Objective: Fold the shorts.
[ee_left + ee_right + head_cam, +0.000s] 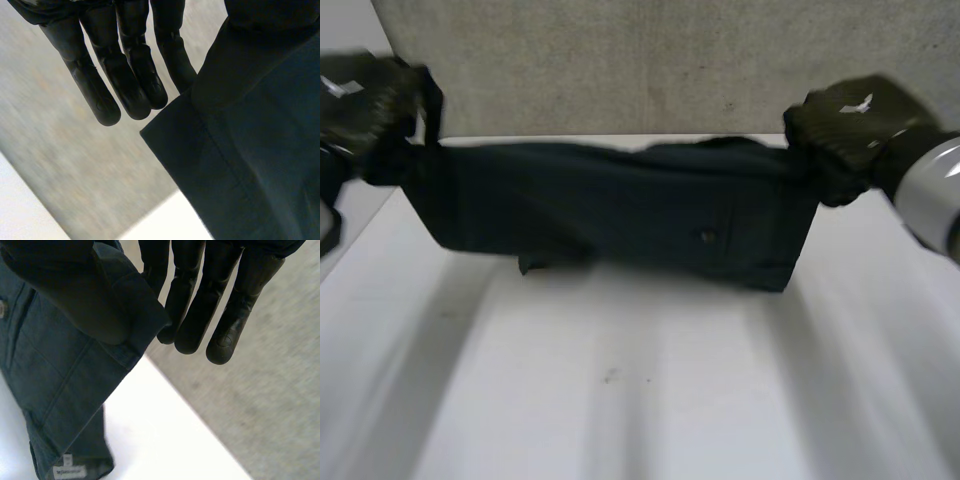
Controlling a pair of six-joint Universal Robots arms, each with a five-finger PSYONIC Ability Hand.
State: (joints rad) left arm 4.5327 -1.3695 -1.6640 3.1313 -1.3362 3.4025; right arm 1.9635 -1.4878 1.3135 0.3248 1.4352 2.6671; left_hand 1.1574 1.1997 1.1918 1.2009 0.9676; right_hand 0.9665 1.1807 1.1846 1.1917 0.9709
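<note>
Bare white table (640, 400) lies closest, with nothing on its near half. Over the table's far part hang the dark shorts (620, 210), stretched out flat and facing the camera. Their long axis runs side to side, parallel to the table's far edge. The lower hem drops close to the tabletop, but I cannot tell whether it touches.

At the table's left end, the left hand (370, 100) has one upper corner of the shorts. At the table's right end, the right hand (850, 125) has the other, at about the same height. Neither hand is nearer than the other, as each is at its own end of the cloth.

In the left wrist view the fingers (105, 95) hang straight and close together, with the cloth's edge against the innermost one. It seems to be nipped there by the thumb. In the right wrist view the thumb (95, 305) presses the shorts' corner against straight, close-set fingers (225, 335). A small label (70, 471) shows at the hanging hem.

Any halving fold would probably turn on that side-to-side axis, one end carried across to the other.

Beyond the table's far edge is a grey surface (620, 70).
</note>
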